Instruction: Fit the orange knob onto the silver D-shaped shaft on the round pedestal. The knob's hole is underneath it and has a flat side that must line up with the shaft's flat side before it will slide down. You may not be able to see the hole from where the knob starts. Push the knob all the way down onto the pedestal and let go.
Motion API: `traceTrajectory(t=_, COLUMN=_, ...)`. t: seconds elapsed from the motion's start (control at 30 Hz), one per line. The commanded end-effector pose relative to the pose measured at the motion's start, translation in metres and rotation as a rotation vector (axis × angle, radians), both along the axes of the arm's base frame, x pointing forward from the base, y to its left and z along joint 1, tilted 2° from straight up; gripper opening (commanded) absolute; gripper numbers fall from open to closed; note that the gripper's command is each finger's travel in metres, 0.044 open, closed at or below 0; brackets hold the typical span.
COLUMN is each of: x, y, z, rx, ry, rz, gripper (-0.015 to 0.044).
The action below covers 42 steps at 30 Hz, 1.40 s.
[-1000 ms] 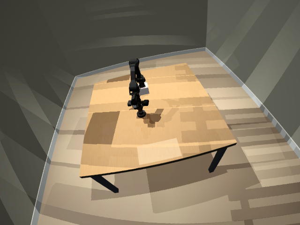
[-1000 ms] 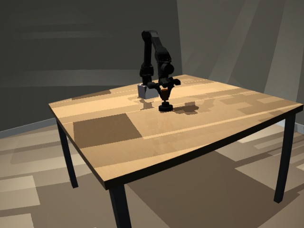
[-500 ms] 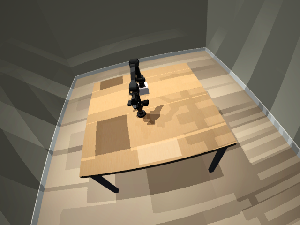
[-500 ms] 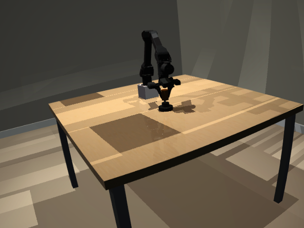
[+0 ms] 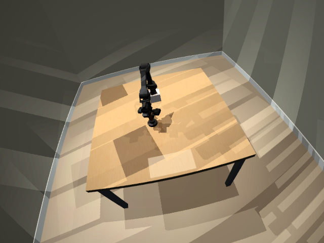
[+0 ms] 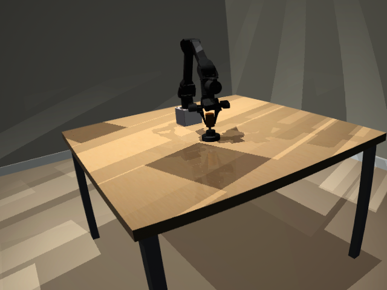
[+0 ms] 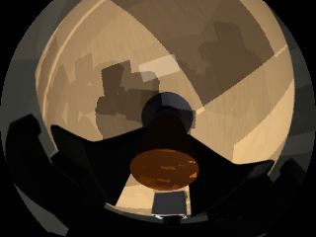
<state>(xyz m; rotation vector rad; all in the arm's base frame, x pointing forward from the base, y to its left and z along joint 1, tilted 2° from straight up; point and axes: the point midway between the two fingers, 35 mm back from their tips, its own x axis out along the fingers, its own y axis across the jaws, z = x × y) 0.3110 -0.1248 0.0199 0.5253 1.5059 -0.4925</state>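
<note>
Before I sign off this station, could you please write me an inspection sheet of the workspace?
Surface: wooden table, patched with light and shadow.
Job's things: orange knob held upright above the round pedestal, not seated; shaft hidden beneath it.
Clutter: nothing seen.
Grippers: gripper shut on the knob, pointing down.
Cables: nothing seen.
Surroundings: grey base block under the arm; dark walls; low pale rim along the floor's edge.
</note>
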Motion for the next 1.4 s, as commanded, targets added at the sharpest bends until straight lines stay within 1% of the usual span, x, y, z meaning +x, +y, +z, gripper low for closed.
traceTrajectory(t=0.0, x=0.0005, y=-0.0005, z=-0.0006, rx=-0.004, ry=0.000, rz=-0.044, gripper=0.0000)
traceTrajectory(t=0.97, x=-0.0010, y=-0.0001, z=-0.0039, rx=-0.004, ry=0.000, rz=-0.044, gripper=0.0000)
traceTrajectory(t=1.17, x=0.0004, y=-0.0008, z=0.0013, rx=-0.004, ry=0.000, rz=-0.044, gripper=0.0000)
traceTrajectory(t=1.23, x=0.0005, y=-0.0009, z=0.0015, rx=-0.004, ry=0.000, rz=-0.069, gripper=0.0000)
traceTrajectory(t=1.37, x=0.0012, y=-0.0012, z=0.0013, rx=-0.002, ry=0.002, rz=-0.212, gripper=0.0000)
